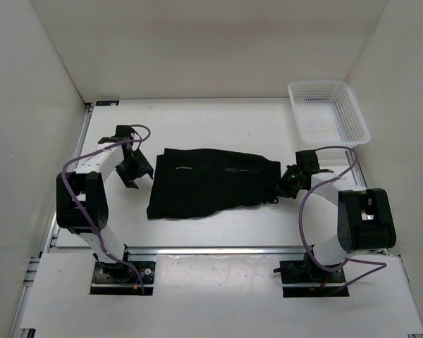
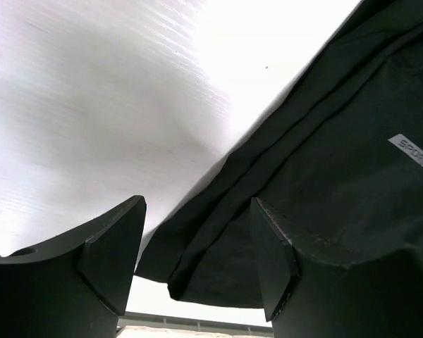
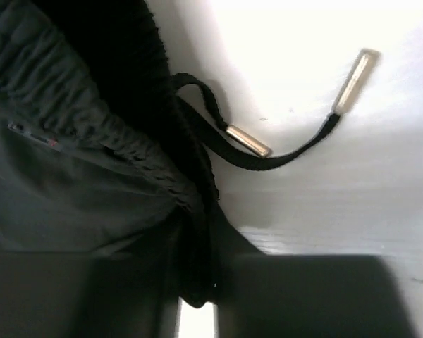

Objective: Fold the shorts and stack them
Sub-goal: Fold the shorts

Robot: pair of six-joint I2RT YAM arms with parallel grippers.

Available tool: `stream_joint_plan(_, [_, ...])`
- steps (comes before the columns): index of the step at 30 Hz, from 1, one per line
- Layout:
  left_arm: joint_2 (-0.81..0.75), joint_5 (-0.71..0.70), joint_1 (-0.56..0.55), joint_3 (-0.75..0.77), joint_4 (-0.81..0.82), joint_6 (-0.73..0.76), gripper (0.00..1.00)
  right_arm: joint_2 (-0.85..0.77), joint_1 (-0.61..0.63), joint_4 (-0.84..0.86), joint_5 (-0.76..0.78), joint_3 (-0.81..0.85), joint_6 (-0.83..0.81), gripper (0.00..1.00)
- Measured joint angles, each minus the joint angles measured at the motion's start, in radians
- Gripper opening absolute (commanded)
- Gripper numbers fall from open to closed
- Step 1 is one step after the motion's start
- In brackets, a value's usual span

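Observation:
The black shorts (image 1: pixel 211 182) lie spread flat in the middle of the table, waistband to the right. My left gripper (image 1: pixel 135 176) is open just off their left edge. In the left wrist view the shorts' hem (image 2: pixel 218 239) lies beyond the gap between the open fingers (image 2: pixel 109 257), not touched. My right gripper (image 1: pixel 283 186) is shut on the elastic waistband at the shorts' right edge. In the right wrist view the gathered cloth (image 3: pixel 196 278) is pinched between the jaws. The drawstring (image 3: pixel 282 151) with its metal tips lies loose on the table.
A white mesh basket (image 1: pixel 329 113) stands at the back right corner. White walls enclose the table on the left, back and right. A small label (image 2: pixel 412 151) shows on the shorts in the left wrist view.

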Motion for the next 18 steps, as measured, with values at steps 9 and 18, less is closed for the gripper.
stream_joint_plan(9, [0.053,0.026,-0.043,-0.004,0.009,0.021,0.71,-0.051,0.001,-0.148,0.155,0.087,-0.049,0.00])
stream_joint_plan(18, [0.023,0.057,-0.090,-0.037,0.013,0.018,0.71,-0.160,0.046,-0.354,0.315,0.352,-0.174,0.00])
